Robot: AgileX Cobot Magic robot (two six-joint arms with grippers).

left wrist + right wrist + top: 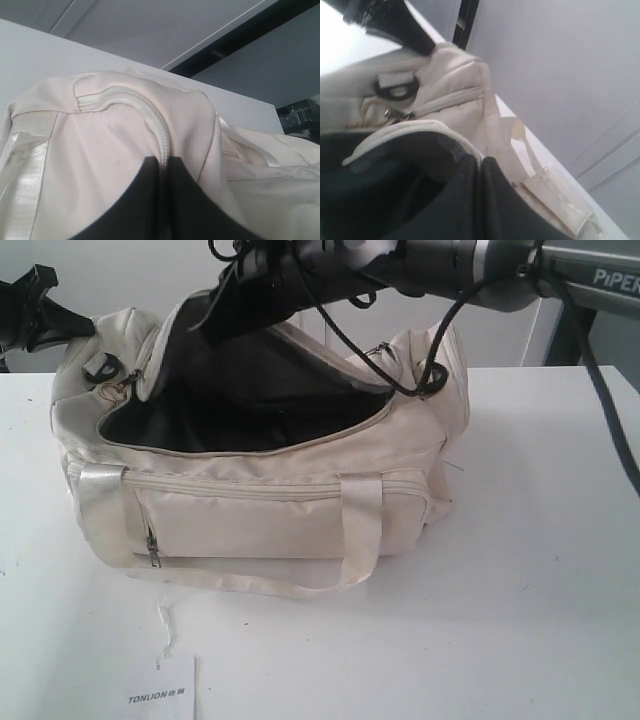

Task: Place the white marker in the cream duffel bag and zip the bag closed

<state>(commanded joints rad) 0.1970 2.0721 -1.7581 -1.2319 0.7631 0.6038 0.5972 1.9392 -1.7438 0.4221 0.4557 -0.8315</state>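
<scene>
The cream duffel bag (260,510) lies on the white table with its top zipper open and its dark lining showing. My left gripper (88,326) is at the bag's left end. In the left wrist view this gripper (163,161) is shut on the bag's (100,130) zipper ridge. Reaching in from the upper right, my right gripper (207,328) is at the far rim of the opening. The right wrist view shows that gripper (480,161) shut on the pale rim of the bag (455,75). The white marker is out of view.
A white TONLION card (165,695) lies at the table's front edge, left of centre. The bag's front handle (360,530) droops over the zipped front pocket (240,525). Black cables (400,370) hang from the right arm above the bag's right end.
</scene>
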